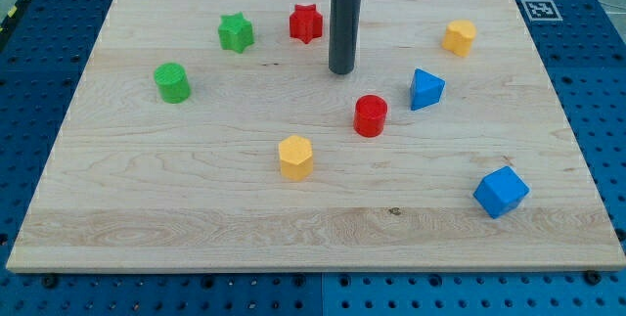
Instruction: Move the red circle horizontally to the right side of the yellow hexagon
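Note:
The red circle is a short red cylinder standing near the board's middle. The yellow hexagon lies below and to the left of it, a short gap apart. My tip rests on the board above and slightly left of the red circle, not touching it. The dark rod rises from the tip to the view's top edge.
A red star and a green star sit at the top left. A green cylinder is at the left. A blue triangular block is right of the red circle. A yellow block is at the top right, a blue cube at the lower right.

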`<state>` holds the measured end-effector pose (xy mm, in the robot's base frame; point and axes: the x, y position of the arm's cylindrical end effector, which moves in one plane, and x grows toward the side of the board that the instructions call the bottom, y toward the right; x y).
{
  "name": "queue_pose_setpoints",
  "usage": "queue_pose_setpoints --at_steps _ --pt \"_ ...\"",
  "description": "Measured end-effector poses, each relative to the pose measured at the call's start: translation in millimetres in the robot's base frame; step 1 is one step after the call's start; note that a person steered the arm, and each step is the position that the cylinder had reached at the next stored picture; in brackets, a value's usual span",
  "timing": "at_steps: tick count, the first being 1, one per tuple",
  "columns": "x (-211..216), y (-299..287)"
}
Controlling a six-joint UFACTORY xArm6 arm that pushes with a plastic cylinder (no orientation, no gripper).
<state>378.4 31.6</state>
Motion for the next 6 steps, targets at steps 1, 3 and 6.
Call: queue_pose_setpoints --at_steps 1,3,6 --pt "32 5" --pt "64 44" --pt "120 65"
